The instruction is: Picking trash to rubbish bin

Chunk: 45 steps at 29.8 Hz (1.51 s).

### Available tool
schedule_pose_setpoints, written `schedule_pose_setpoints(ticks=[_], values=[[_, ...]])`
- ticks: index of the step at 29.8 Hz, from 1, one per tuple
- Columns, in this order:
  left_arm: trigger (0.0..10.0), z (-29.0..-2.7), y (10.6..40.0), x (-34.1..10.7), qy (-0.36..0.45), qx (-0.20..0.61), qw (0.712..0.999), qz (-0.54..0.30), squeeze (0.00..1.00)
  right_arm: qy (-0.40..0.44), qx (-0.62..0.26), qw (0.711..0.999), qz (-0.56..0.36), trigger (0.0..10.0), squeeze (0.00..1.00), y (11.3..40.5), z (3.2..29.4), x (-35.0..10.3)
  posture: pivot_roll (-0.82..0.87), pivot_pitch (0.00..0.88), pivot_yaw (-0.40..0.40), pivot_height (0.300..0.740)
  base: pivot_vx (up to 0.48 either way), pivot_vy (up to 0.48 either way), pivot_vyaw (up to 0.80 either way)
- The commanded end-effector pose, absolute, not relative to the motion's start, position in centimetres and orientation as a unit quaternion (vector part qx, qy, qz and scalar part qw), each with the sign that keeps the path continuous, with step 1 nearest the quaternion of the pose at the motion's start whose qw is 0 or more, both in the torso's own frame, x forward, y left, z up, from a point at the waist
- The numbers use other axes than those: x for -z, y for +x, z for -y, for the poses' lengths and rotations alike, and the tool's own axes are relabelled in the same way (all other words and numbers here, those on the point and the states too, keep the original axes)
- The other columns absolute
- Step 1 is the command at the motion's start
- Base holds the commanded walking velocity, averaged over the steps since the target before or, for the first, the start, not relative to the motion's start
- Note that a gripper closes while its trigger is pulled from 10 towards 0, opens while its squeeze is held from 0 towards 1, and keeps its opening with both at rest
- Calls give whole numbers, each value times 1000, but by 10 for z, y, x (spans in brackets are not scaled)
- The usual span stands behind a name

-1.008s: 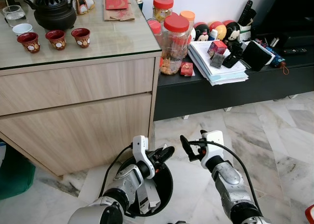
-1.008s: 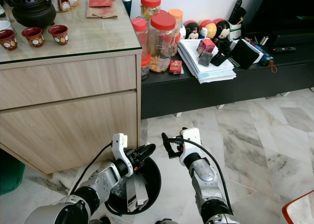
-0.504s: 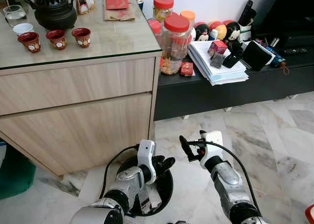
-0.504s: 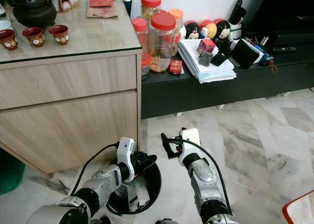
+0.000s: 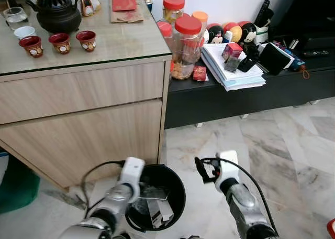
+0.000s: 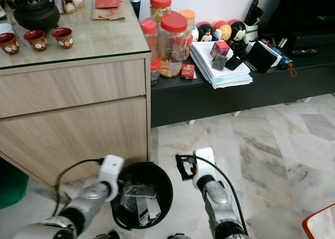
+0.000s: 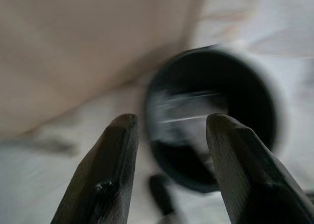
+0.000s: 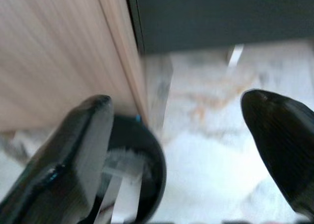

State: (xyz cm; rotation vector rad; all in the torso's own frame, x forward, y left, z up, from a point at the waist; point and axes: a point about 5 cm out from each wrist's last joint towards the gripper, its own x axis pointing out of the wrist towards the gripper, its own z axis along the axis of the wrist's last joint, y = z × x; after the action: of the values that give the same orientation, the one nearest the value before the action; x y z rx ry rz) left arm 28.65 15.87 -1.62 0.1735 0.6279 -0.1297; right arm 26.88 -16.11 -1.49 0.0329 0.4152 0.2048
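Note:
A black round rubbish bin (image 5: 170, 178) stands on the marble floor against the wooden cabinet's corner. White paper and clear plastic trash (image 5: 156, 206) lie inside it. My left arm sits just left of the bin, its white wrist (image 5: 131, 172) beside the rim. In the left wrist view, my left gripper (image 7: 172, 118) is open with nothing between its fingers, and the blurred bin (image 7: 235, 81) lies beyond them. My right gripper (image 5: 205, 168) hovers just right of the bin, open and empty. Its fingers (image 8: 83, 135) are spread wide, with the bin (image 8: 152, 155) below.
The wooden cabinet (image 5: 84, 113) carries a teapot and cups on its glass top. A low black bench (image 5: 235, 100) holds jars, papers and small items. Open marble floor (image 5: 282, 144) lies to the right. A green object (image 5: 18, 189) sits far left.
My left arm has drawn back from above the bin's mouth to the bin's left side, so the trash inside shows. My right gripper has dropped slightly.

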Motion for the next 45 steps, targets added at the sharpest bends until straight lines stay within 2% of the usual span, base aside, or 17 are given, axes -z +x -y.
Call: schedule_pose_setpoints(ticks=[1, 3, 7, 12, 22, 24, 37, 45], values=[[10000, -173, 274, 26, 104, 34, 941, -322, 0, 17, -77, 965, -251, 10000, 0, 253, 169, 31, -81, 95, -45, 740, 0, 0, 0], [10000, -189, 266, 30, 108, 2, 938, -328, 0, 16, -63, 958, -278, 10000, 0, 243, 170, 40, -68, 69, -28, 740, 0, 0, 0], [10000, -205, 256, 34, 120, -34, 935, -332, 0, 14, -47, 950, -308, 10000, 0, 231, 173, 50, -49, 44, -19, 740, 0, 0, 0], [10000, -218, 244, 40, 77, -95, 937, -327, 0, 24, -36, 942, -332, 10000, 0, 219, 172, 59, -32, 6, -10, 740, 0, 0, 0], [10000, -214, 227, 54, 39, -103, 921, -372, 0, 25, -16, 933, -359, 10000, 0, 212, 170, 66, -41, 0, 18, 740, 0, 0, 0], [10000, -214, 228, 54, 15, -107, 922, -373, 0, 26, -10, 933, -359, 10000, 0, 213, 170, 65, -46, 0, 21, 740, 0, 0, 0], [10000, -218, 234, 48, 8, -118, 925, -360, 0, 34, 7, 929, -367, 10000, 0, 206, 174, 69, -57, 0, 27, 740, 0, 0, 0], [10000, -217, 238, 46, 8, -113, 927, -356, 0, 35, 9, 928, -371, 10000, 0, 207, 173, 69, -54, 0, 23, 740, -286, 0, 0]])
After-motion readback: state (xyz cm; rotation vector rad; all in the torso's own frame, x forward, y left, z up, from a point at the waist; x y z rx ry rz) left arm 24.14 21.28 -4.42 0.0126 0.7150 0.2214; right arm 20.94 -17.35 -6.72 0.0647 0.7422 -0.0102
